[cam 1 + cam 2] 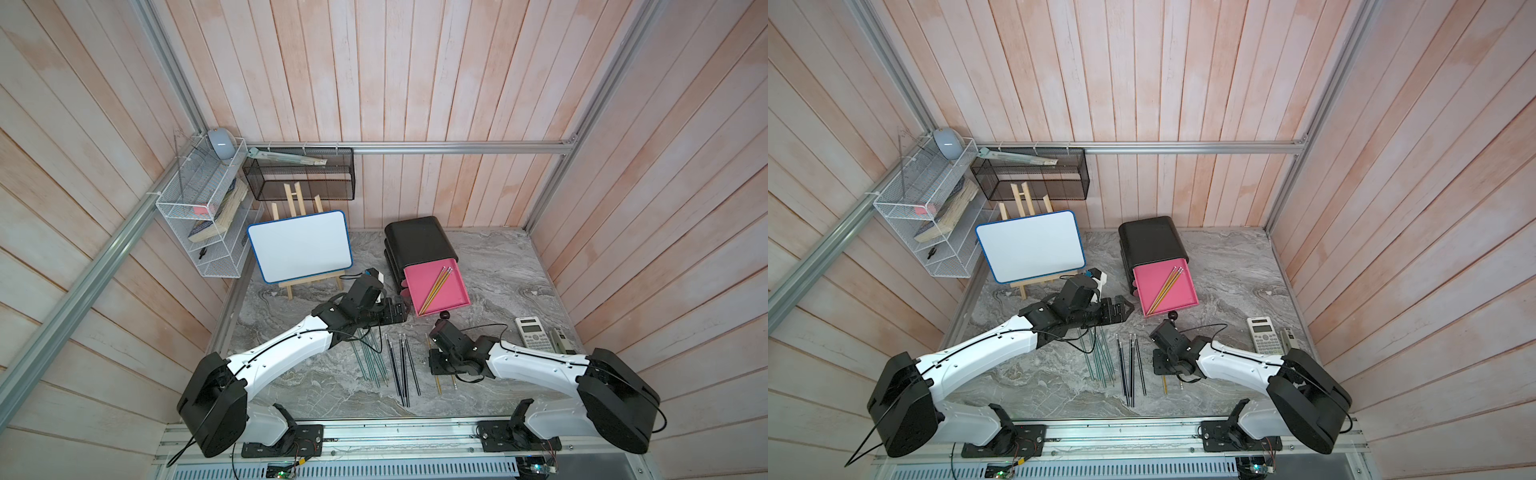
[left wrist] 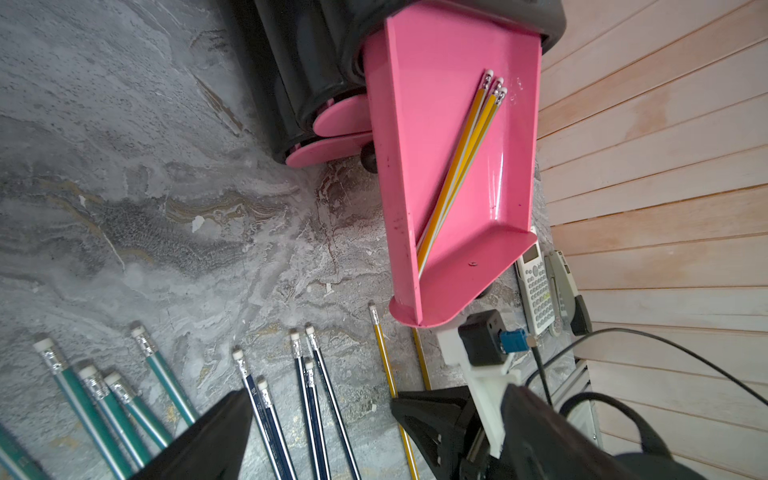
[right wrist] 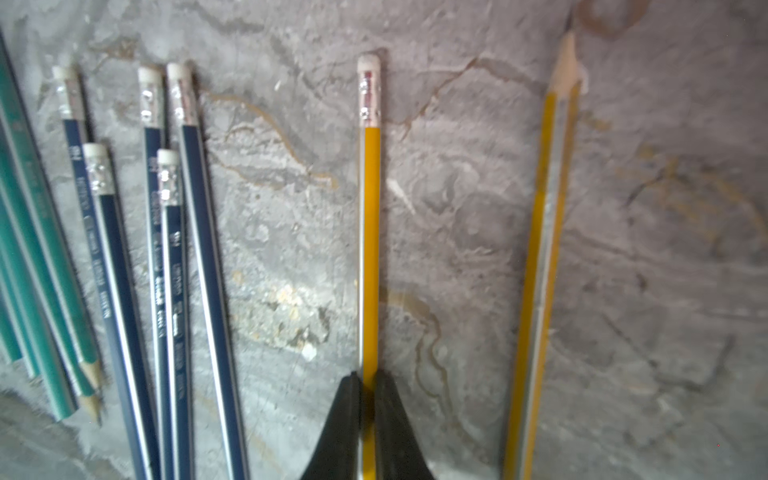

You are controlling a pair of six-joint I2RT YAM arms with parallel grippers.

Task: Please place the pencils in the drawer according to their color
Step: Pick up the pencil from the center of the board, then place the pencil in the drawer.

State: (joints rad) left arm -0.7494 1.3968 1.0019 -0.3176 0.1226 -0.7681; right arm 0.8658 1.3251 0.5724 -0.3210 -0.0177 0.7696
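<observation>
Well, right tool [image 3: 368,384]: pressed together, pinching a yellow pencil [image 3: 370,249] that lies on the surface [image 3: 457,208]; second yellow pencil [image 3: 540,270] alongside, apart
drawer [image 2: 299,62]: top pink tray [image 2: 428,104] pulled out; three yellow pencils [image 2: 459,166] inside
left tool [image 2: 320,399]: spread, holding nothing; near the drawer's front corner
loose pencils: green bunch [image 3: 37,216] beside dark bunch [image 3: 205,257] on the surface

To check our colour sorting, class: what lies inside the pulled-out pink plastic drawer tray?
Three yellow pencils with silver ferrules lie diagonally in the pink drawer tray. The two lower pink drawers are shut, so their contents cannot be seen.
</observation>
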